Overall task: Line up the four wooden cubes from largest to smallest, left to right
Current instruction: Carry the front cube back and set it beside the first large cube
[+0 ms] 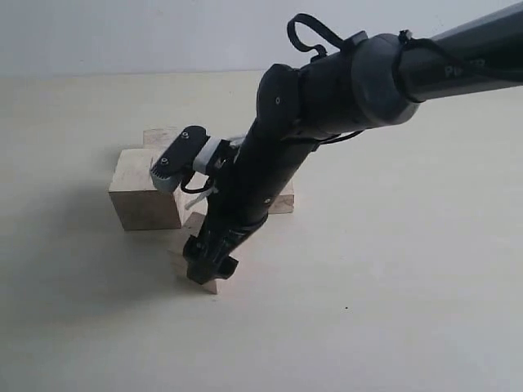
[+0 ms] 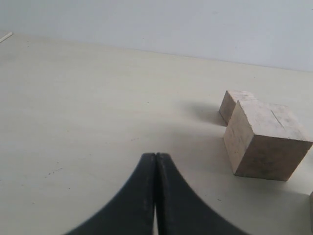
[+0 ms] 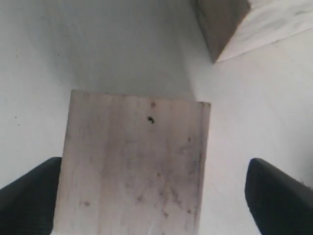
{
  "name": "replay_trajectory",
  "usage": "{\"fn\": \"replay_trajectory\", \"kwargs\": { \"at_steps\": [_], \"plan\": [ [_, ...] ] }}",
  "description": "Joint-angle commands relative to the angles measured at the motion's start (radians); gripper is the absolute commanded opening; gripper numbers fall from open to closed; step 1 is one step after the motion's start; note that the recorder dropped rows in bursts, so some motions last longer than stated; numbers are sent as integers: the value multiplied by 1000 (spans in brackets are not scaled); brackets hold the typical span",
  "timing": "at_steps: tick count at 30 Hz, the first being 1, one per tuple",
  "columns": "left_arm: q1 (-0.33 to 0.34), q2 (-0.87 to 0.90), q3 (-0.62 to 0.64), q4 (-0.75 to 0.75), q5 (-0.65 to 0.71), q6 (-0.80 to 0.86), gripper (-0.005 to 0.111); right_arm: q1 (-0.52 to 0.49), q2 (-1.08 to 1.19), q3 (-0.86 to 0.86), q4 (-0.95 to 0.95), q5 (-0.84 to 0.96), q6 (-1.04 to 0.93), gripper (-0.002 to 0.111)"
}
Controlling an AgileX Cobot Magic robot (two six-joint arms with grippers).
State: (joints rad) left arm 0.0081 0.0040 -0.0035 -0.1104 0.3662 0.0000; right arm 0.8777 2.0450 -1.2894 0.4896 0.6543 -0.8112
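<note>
The right gripper (image 1: pixel 208 265) is pointing down over a small cube (image 1: pixel 212 284), which is lying on the desk (image 1: pixel 409 286) left of its middle and nearer the near edge than the other three cubes. In the right wrist view the fingers (image 3: pixel 279 196) are flanking this cube with the jaws spread wide. Bare desk is showing between one finger and the cube's side, so nothing is being squeezed.

The left gripper (image 2: pixel 155 161) is facing across bare desk with its jaws pressed together, holding nothing. The largest cube (image 1: pixel 145 196) is sitting toward the left edge, a second cube (image 1: pixel 162 137) is standing just behind it toward the far edge, and a third cube (image 1: pixel 283 200) is showing partly behind the arm.

No graded row is forming yet. The step in hand is judged to be the handling of the small cube, though whether it is being approached or let go cannot be told. A grasp is calling for centred jaws closing on opposite faces. A withdrawal is calling for a straight rise that is not nudging the cube.
</note>
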Motion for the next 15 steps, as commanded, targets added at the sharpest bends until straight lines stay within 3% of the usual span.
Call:
{"fn": "replay_trajectory", "kwargs": {
  "at_steps": [1,2,5,6,11,15],
  "plan": [
    [-6,-4,4,3,-6,0,0,0,0,-5,-5,-1,31,58],
    [-6,-4,4,3,-6,0,0,0,0,-5,-5,10,49,40],
    [-6,-4,4,3,-6,0,0,0,-9,-5,-5,35,80,7],
    [-6,-4,4,3,-6,0,0,0,-24,-5,-5,48,84,0],
    [-6,-4,4,3,-6,0,0,-9,-105,-9,-91,74,81,0],
    [-6,-4,4,3,-6,0,0,-79,-173,-76,-116,168,81,0]
  ]
}}
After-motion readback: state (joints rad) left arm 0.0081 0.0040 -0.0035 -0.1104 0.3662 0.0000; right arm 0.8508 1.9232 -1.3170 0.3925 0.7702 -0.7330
